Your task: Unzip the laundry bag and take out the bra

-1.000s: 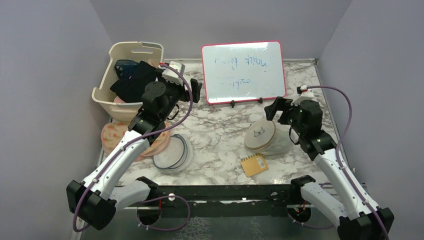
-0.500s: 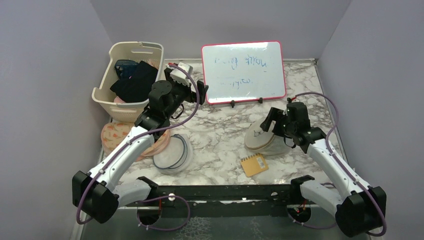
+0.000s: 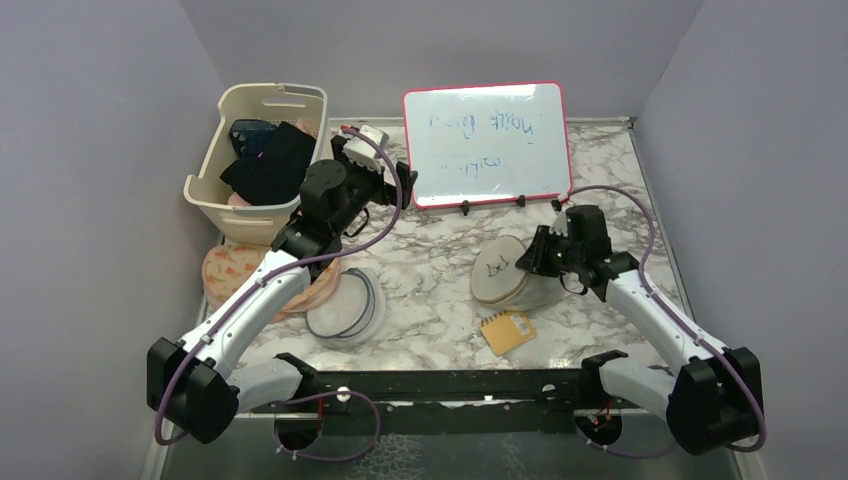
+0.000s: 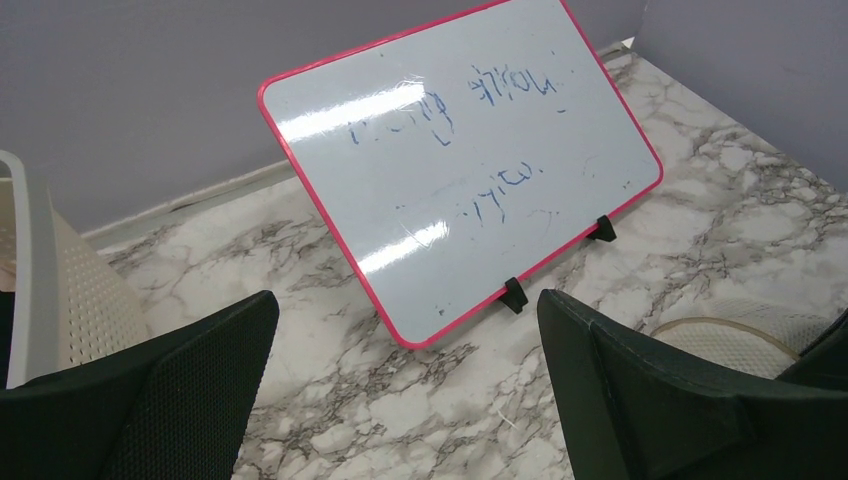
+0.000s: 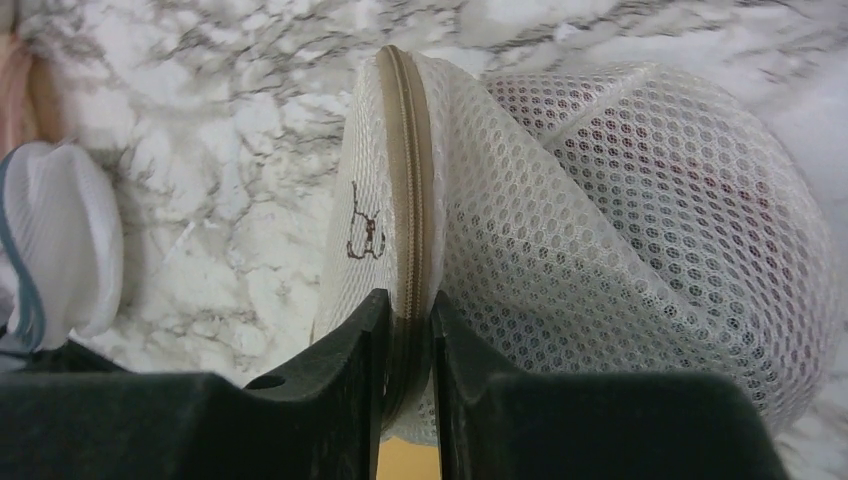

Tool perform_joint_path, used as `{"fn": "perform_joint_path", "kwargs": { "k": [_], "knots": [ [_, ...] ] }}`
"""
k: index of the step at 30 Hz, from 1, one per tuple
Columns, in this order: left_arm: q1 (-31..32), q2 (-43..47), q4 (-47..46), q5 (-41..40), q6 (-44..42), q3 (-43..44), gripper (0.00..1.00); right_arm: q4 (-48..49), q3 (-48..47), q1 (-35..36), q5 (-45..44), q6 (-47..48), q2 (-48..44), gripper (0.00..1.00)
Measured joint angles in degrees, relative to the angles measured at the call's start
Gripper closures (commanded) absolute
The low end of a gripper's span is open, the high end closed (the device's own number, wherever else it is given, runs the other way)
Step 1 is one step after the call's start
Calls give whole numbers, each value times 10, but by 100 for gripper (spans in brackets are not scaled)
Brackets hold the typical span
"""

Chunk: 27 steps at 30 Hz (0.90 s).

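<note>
The laundry bag (image 3: 500, 275) lies right of the table's centre, tilted so that its tan top with the black icon faces left. In the right wrist view its white mesh side (image 5: 640, 230) takes up the centre and right of the frame and the tan zipper (image 5: 405, 170) runs along the rim. My right gripper (image 3: 530, 262) (image 5: 408, 305) is shut on that zipped rim, one finger on each side. A faint reddish tint shows through the mesh; the bra itself is hidden. My left gripper (image 3: 400, 183) (image 4: 405, 310) hangs open in the air in front of the whiteboard, holding nothing.
A pink-framed whiteboard (image 3: 487, 143) stands at the back. A cream basket (image 3: 210, 185) of dark clothes sits back left. A clear disc with a blue rim (image 3: 345, 305) and an orange patterned round bag (image 3: 232, 272) lie at left. A yellow notebook (image 3: 507, 330) lies in front of the laundry bag.
My right gripper came down and to the left onto the bag and closed on its zipped rim; the bag shifted left and tipped. The left gripper moved slightly right, still open.
</note>
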<state>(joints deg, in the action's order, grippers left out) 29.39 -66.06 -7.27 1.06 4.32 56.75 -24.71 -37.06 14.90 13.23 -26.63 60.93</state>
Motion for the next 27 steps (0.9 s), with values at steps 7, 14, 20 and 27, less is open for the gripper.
{"fn": "perform_joint_path", "kwargs": {
  "k": [7, 14, 20, 27],
  "knots": [
    [0, -6, 0, -1, -4, 0, 1, 60, -24, 49, 165, 47, 50, 83],
    [0, -15, 0, -1, -5, 0, 1, 125, -66, 88, 283, 92, 64, 83],
    [3, -22, 0, -1, -7, 0, 1, 105, -134, 88, 249, 126, 165, 79],
    [10, -44, 0, 12, -10, 0, 1, 48, -194, 88, 134, 181, 238, 72]
  ]
}}
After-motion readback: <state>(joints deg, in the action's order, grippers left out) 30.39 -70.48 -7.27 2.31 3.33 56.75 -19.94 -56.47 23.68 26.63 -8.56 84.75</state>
